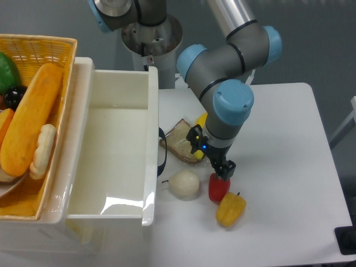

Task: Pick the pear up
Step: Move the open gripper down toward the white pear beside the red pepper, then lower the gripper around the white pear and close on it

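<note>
white table, grey-blue wall behind, even light

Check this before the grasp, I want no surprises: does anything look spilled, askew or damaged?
Nothing stands out. The pear sits whole on the table, beside the red pepper and yellow pepper. The end effector hangs over the bread and banana, holding nothing.

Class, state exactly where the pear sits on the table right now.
The pear lies on the white table, just right of the white bin, left of the red pepper and below the bread slice.
</note>
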Motion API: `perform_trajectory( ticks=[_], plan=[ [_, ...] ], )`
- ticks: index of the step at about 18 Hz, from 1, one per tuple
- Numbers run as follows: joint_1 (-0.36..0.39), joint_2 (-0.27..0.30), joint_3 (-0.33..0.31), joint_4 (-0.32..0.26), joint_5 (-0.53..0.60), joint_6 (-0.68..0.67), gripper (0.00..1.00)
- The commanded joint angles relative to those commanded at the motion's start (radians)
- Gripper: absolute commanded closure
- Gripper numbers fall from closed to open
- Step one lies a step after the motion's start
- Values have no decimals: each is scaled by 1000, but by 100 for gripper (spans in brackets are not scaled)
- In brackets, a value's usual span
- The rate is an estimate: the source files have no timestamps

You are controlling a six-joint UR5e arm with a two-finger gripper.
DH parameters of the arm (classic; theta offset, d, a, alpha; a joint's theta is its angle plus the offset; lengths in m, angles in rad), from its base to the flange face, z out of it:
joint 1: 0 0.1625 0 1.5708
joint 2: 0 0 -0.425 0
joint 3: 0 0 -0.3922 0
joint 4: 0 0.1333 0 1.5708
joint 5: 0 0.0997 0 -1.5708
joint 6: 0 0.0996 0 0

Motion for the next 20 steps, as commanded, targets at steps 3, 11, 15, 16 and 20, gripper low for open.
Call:
perform_trajectory(
  ticks=[3, 11, 15, 16, 20],
  plan=[
    [-35, -40, 15, 3, -2, 22, 0],
    [-46, -48, -5, 2, -2, 100, 0],
    [-46, -59, -5, 2, 0, 103, 0],
    [-46, -63, -5, 2, 2, 103, 0],
    [-46, -72, -4, 6, 2, 103, 0]
  ],
)
